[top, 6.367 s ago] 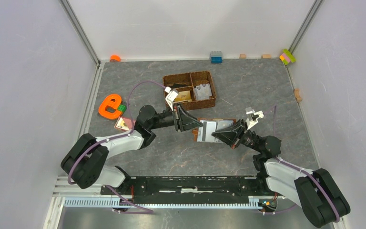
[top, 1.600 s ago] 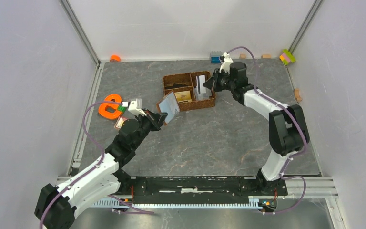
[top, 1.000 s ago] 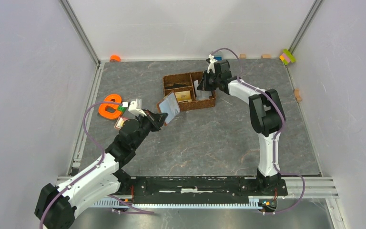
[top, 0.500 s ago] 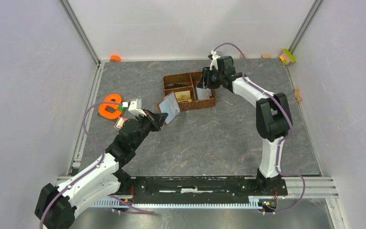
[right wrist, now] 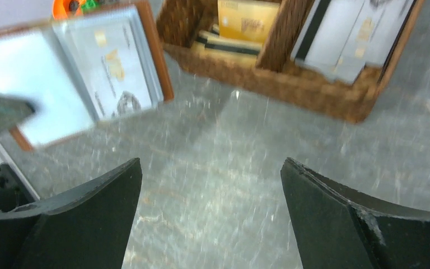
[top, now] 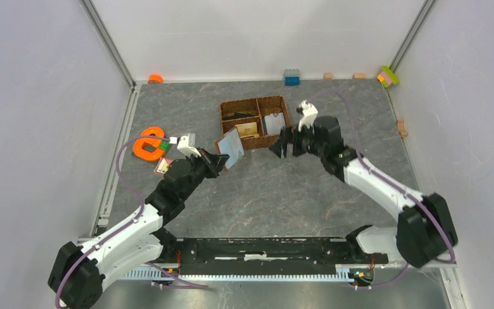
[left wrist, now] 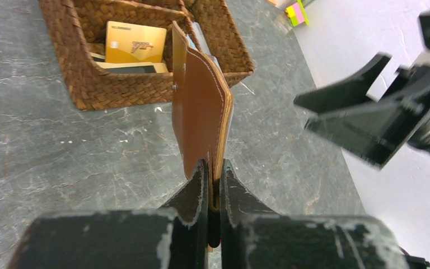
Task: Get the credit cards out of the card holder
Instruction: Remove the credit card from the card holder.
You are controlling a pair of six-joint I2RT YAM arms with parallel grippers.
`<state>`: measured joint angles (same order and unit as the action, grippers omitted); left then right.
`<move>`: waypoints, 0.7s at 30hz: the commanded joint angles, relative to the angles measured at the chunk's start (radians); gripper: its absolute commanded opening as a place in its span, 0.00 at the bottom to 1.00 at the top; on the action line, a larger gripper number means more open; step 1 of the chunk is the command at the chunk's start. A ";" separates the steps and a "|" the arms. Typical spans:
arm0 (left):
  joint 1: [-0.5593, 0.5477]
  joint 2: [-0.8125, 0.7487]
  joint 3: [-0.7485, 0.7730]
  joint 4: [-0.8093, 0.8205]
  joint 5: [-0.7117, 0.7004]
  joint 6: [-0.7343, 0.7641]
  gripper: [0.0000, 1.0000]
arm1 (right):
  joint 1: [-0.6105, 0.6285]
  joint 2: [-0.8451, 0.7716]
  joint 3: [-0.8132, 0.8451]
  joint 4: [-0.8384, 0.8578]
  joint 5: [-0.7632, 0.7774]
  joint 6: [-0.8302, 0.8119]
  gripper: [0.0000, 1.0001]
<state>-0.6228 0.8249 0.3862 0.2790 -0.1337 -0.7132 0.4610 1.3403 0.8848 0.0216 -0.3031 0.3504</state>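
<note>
My left gripper (top: 219, 158) is shut on the lower edge of the brown card holder (top: 230, 146), which it holds upright above the table (top: 309, 193). In the left wrist view the card holder (left wrist: 201, 109) rises edge-on from that gripper (left wrist: 214, 172). In the right wrist view the card holder (right wrist: 36, 98) shows its pale inside, with a grey-white credit card (right wrist: 112, 61) in a pocket. My right gripper (top: 284, 145) hangs open and empty just right of it, wide open in its own view (right wrist: 210, 163). A gold card (top: 248, 129) and pale cards (top: 274, 122) lie in the woven basket (top: 255, 103).
The basket (right wrist: 313, 95) stands just behind both grippers. An orange e-shaped toy (top: 146, 143) with a green block lies at the left, with a small pinkish piece (top: 164, 166) below it. A blue block (top: 291, 77) and small blocks line the back wall.
My right arm has drawn back from over the basket's right compartment toward the card holder, and its jaws have gone from shut to wide open. The left arm holds the card holder nearly still.
</note>
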 commanded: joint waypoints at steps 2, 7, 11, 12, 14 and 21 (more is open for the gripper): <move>0.003 0.023 0.015 0.183 0.122 0.027 0.02 | 0.031 -0.244 -0.277 0.230 0.057 0.059 0.98; 0.002 0.099 0.019 0.295 0.258 -0.019 0.02 | 0.031 -0.420 -0.487 0.427 0.077 0.117 0.98; -0.016 0.202 0.043 0.358 0.305 -0.096 0.02 | 0.030 -0.443 -0.545 0.463 0.134 0.107 0.98; -0.024 0.220 0.054 0.354 0.301 -0.120 0.02 | 0.030 -0.444 -0.551 0.472 0.137 0.112 0.98; -0.048 0.250 0.086 0.330 0.261 -0.182 0.02 | 0.030 -0.452 -0.560 0.482 0.135 0.111 0.98; -0.075 0.311 0.221 0.320 0.351 -0.165 0.02 | 0.011 -0.485 -0.647 0.585 0.112 0.145 0.98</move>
<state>-0.6910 1.1351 0.5304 0.4767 0.1417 -0.8589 0.4889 0.8616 0.2687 0.4889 -0.1776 0.4599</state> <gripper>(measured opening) 0.072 0.979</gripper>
